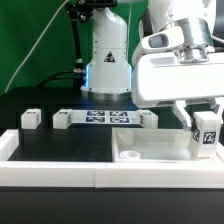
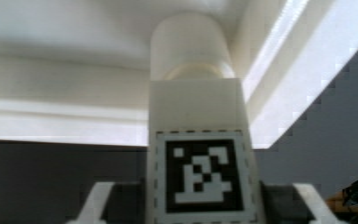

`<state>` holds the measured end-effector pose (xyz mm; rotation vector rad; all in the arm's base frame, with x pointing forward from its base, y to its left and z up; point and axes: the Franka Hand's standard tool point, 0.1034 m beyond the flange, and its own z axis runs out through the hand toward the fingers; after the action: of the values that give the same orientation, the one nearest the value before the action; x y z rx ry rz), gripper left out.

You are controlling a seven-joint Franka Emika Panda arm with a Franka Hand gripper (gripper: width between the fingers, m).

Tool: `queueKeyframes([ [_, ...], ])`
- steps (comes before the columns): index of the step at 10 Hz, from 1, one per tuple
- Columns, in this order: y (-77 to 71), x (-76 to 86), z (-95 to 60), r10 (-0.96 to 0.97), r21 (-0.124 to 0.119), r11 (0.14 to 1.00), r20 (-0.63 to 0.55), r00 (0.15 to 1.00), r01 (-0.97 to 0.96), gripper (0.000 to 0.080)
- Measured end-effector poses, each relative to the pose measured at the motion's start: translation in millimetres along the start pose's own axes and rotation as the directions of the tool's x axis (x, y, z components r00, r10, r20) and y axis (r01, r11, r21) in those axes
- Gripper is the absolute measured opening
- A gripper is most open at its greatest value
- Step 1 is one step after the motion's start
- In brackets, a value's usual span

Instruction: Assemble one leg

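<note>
nearest the exterior camera runs the long white border wall [image 1: 60, 170]. just behind it, toward the exterior view's right, the large flat white square tray-like piece [image 1: 160, 152] lies on the black table [image 1: 60, 142]. the gripper [image 1: 204, 122] hangs over that piece's near corner on the exterior view's right. its two fingers are drawn in narrow around the leg [image 1: 207, 138], with the tag side facing the camera. whether the leg's lower end touches the piece cannot be told from here. the wrist view confirms the hold: the fingers [image 2: 101, 203] press the two flat flanks beside the tag, and the leg's rounded far end points toward a pale surface beyond

farther back, a row sits on the table: one loose leg [image 1: 32, 118], a second loose leg [image 1: 62, 119], then the marker board [image 1: 105, 118], then a third loose leg [image 1: 149, 119]. behind them all stands the arm's base [image 1: 108, 65]

the leg looks like light, rigid plastic that will not give under the pads (it is smooth too, so it may slip or twist if squeezed off-centre). the flat opposite faces near the tagged end are the sensible place to hold it, since that leaves the rounded end free for seating, and the present hold appears to do just that. the step in hand seems to be bringing the leg to its place on the tray-like piece
</note>
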<state>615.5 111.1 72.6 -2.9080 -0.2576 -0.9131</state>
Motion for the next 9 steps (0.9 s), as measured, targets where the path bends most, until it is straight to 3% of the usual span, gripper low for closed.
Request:
queueKeyframes([
  [3, -2.4, -2.7, 1.3, -0.002, 0.006, 1.000, 0.020, 1.000, 0.002, 0.0292],
  [4, -2.3, -2.7, 1.3, -0.002, 0.006, 1.000, 0.020, 1.000, 0.002, 0.0476],
  [5, -2.3, -2.9, 1.4, -0.002, 0.006, 1.000, 0.021, 1.000, 0.002, 0.0589],
  [9, -2.3, -3.1, 1.5, -0.002, 0.006, 1.000, 0.021, 1.000, 0.002, 0.0646],
])
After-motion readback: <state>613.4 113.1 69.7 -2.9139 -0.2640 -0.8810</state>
